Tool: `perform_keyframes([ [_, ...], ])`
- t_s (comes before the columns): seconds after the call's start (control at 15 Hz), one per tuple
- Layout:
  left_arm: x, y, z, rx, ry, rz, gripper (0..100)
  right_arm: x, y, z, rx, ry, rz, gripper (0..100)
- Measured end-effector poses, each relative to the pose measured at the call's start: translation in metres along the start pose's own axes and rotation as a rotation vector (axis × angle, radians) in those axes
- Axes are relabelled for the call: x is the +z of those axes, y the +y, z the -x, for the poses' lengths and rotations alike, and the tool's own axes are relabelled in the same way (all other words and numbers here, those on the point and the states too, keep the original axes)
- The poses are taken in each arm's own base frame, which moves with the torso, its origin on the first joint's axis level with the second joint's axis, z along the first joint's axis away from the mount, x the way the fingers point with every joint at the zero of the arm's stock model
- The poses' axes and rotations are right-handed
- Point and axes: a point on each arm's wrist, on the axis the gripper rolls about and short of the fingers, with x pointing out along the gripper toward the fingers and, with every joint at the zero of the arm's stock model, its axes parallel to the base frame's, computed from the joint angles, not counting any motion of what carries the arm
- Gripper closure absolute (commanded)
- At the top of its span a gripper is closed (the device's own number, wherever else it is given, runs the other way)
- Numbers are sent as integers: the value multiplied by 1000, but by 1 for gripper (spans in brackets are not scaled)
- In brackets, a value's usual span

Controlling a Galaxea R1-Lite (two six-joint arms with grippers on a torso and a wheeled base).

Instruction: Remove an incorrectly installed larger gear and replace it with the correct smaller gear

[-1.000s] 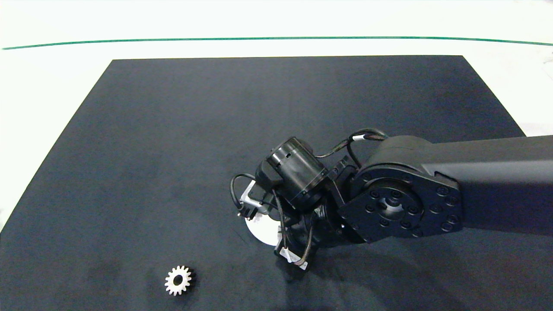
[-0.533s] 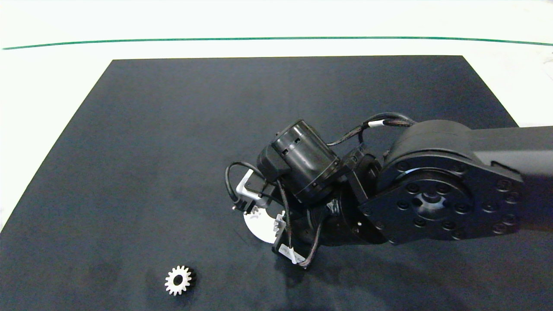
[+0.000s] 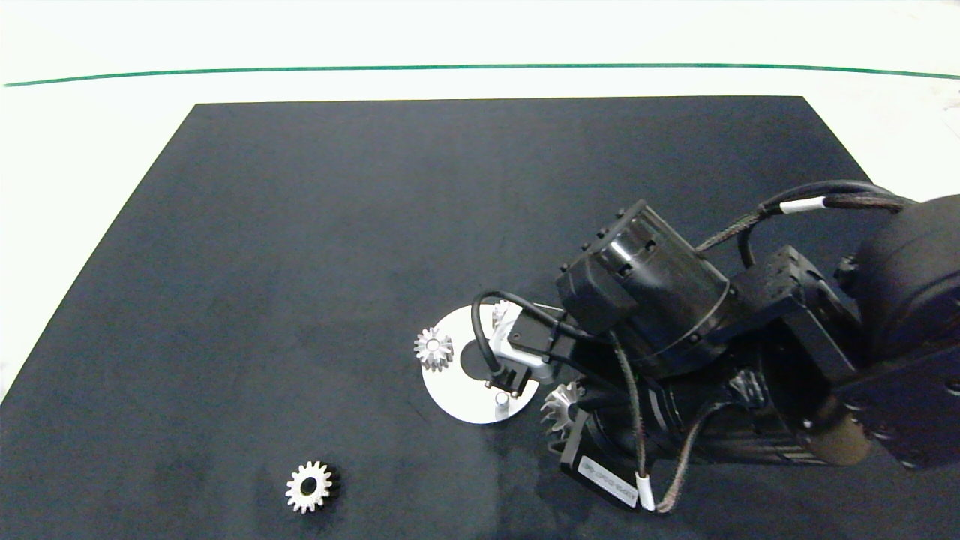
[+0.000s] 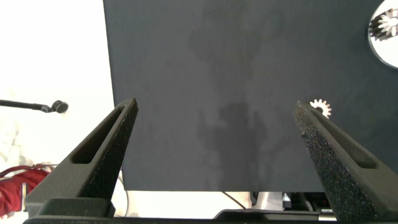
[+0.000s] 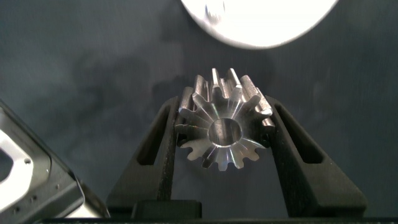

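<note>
I count four gears. The larger gear [image 5: 222, 127], silver metal with long, sharply pointed teeth and a small round centre hole, sits clamped between the two black fingers of my right gripper [image 5: 222, 134]; in the head view it shows at lower centre-right [image 3: 562, 406], just off the lower right edge of the round white disc base [image 3: 457, 390], half hidden under the dark wrist and its cables. The smaller gear [image 3: 308, 487], silver-white with short blunt teeth and a wide centre hole, lies flat on the dark mat [image 3: 300, 262] at the lower left of the head view, well apart from the disc; my left wrist view picks it up too [image 4: 321, 107]. Two more small silver gears sit on the disc: one at its left rim [image 3: 433, 349] and one at its upper edge [image 3: 501, 309], the latter mostly covered by the black cable loop [image 3: 480, 337] and a white bracket. One short silver peg [image 3: 501, 401] stands bare near the disc's lower edge.

The right arm fills the right half of the head view and blocks the disc's right side. My left gripper [image 4: 214, 115] has its fingers spread wide with nothing between them, above the mat's edge where the white table [image 3: 480, 45] begins.
</note>
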Motion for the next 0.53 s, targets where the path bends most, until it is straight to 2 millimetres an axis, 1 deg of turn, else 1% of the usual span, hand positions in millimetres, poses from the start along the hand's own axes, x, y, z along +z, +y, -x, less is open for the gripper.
perform_keyframes([
  [0.13,1,0,1,2,-11,1,0,-13,-2,1,-12,-14,-23,54],
  [0.2,1,0,2,4,-21,2,0,-20,-1,-1,-14,-18,-29,54],
  [0.4,1,0,3,4,-27,2,0,-43,8,-19,-20,-32,-42,54],
  [0.53,0,0,3,4,-27,2,0,-57,15,-28,-11,0,-34,54],
])
